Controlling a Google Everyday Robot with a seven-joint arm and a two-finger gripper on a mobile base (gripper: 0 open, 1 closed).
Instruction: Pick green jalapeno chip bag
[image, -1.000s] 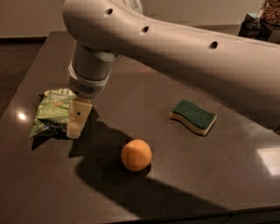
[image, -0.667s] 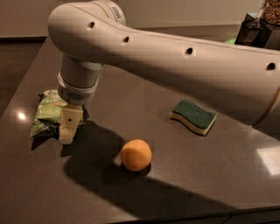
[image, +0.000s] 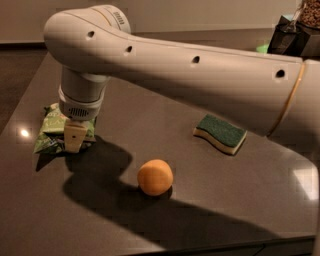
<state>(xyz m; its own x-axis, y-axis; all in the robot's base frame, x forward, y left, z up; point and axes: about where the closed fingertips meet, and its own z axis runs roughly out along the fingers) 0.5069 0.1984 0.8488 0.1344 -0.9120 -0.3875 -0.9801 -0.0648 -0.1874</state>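
The green jalapeno chip bag (image: 51, 129) is a crinkled shiny green bag lying at the left side of the dark table (image: 200, 200). My gripper (image: 75, 137) hangs from the big white arm at a tilt over the bag's right part. One cream finger (image: 75, 138) shows in front of the bag, its tip at the bag's near edge. The arm's wrist hides the bag's upper right part.
An orange ball (image: 155, 176) lies in the middle near the front. A green-topped yellow sponge (image: 220, 133) lies to the right. Dark containers (image: 295, 32) stand at the far right back. The table's front edge runs along the bottom of the view.
The arm has swung left and the gripper has come down onto the chip bag. The bag, ball and sponge have not moved.
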